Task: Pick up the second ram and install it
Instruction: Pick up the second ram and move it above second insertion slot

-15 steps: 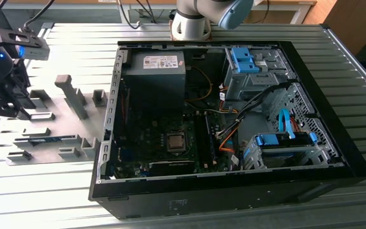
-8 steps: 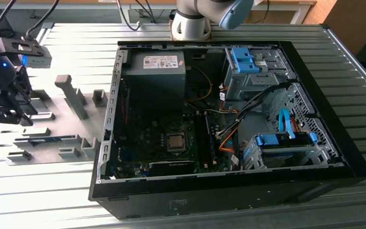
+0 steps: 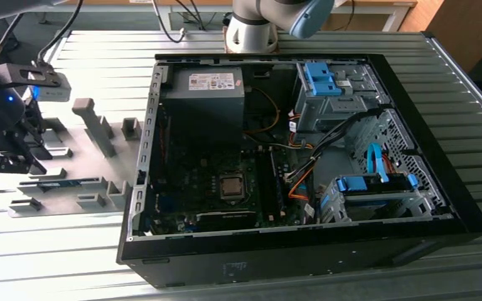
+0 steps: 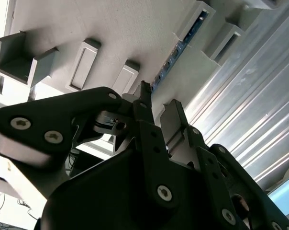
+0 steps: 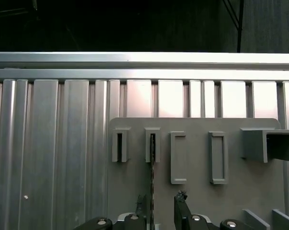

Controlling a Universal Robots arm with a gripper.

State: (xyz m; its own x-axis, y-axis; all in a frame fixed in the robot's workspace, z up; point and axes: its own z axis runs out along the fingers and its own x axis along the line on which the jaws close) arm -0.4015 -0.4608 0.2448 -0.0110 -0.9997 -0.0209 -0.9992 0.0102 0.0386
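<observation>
The second ram [image 5: 152,172] sits edge-up in the gray holder plate [image 5: 125,191]. Looks light, stiff and fragile, so pinch its flat faces mid-length. Gripper [image 5: 162,201] is spread wide, holding nothing.

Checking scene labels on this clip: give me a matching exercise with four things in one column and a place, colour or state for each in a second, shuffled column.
Things:
1 ram
2 gripper
3 case
4 drive caddy

Descriptions:
A blue
B open, over the plate
C black, interior exposed
D on edge in a gray holder

Pairs: 1-D, 2-B, 3-C, 4-A
</observation>
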